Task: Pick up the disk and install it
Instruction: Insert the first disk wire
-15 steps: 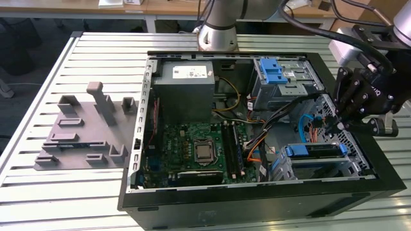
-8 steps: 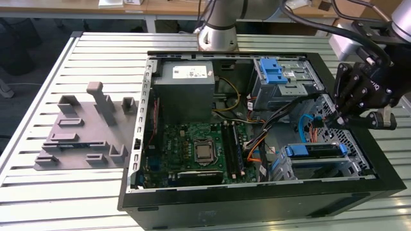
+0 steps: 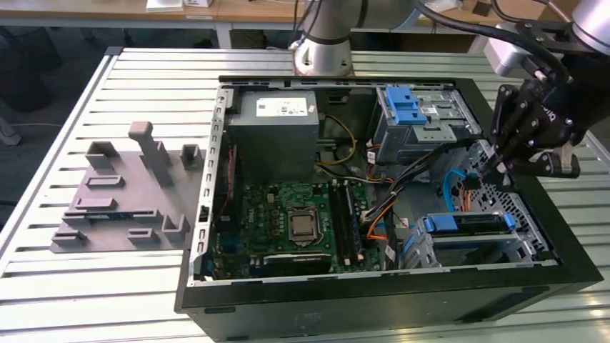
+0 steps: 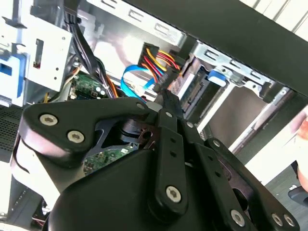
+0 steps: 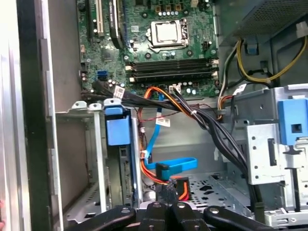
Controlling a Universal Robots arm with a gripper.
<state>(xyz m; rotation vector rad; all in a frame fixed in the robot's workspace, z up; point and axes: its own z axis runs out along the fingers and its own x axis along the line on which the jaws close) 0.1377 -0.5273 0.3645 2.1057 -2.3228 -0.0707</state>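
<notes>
- The tool (image 3: 498,168), fingers pressed together and holding nothing, hangs just inside the open computer case (image 3: 381,296), near its wall on the exterior view's right.
- The disk (image 3: 465,224) sits in the lower drive cage (image 3: 522,251).

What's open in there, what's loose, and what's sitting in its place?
Computer case: open, side cover off.
Disk: slotted in its metal cage.
Blue cable: one end loose.
Processor socket: uncovered.
Gripper: hanging over the cables inside the case.
</notes>
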